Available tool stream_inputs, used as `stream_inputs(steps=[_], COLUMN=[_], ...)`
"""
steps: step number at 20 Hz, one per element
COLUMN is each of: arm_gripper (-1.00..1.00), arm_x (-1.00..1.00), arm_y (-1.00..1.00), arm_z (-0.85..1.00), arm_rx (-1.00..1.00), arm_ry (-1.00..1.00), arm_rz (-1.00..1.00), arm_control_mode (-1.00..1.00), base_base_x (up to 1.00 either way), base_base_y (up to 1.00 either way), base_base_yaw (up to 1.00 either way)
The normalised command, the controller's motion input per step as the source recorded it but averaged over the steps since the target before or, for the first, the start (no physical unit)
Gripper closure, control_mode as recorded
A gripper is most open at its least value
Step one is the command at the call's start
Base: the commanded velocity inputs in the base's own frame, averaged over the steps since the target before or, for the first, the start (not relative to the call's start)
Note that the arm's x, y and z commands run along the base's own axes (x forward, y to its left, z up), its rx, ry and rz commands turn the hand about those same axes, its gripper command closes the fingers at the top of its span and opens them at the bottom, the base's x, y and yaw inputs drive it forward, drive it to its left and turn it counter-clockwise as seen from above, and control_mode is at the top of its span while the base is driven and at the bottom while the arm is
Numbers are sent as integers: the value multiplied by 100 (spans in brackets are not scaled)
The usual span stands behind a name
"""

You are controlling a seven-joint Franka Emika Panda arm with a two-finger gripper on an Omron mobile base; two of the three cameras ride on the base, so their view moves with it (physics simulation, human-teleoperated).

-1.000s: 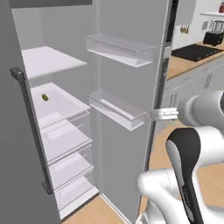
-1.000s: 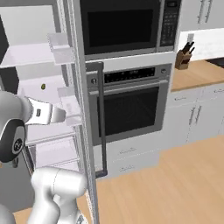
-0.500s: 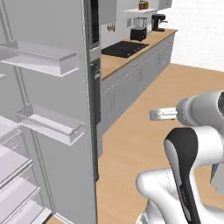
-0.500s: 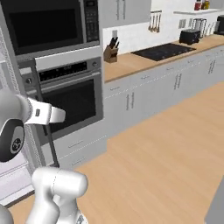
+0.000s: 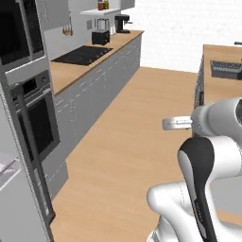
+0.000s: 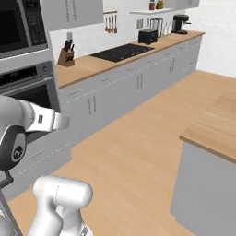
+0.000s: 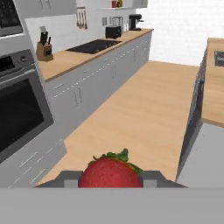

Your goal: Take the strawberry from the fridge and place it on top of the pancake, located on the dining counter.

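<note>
The arm is folded close over its base, forearm held level above the floor. The gripper [image 7: 111, 178] (its dark tips barely showing in the hand view) is clamped on the strawberry [image 7: 111, 171].

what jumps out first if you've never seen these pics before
The big red strawberry gripped in the claw, low in the hand view. Beyond it runs a wide wooden floor, with the black-fronted wall oven on the left and the light-wood dining counter on the right.
</note>
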Motion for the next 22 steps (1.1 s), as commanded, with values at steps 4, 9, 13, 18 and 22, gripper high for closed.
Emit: stream_inputs(steps=[4, 9, 13, 18, 22], arm_gripper=[100, 100, 100, 100, 100], arm_x=[0, 0, 0, 0, 0], arm_y=[0, 0, 0, 0, 0], arm_z=[0, 0, 0, 0, 0], arm_rx=[0, 0, 0, 0, 0], arm_ry=[0, 0, 0, 0, 0], arm_rz=[0, 0, 0, 0, 0], arm_control_mode=[100, 100, 100, 100, 100], base_base_x=[0, -3, -12, -14, -9], base_base_y=[-100, -100, -100, -100, -100], base_base_yaw=[-28, -30, -28, -23, -19])
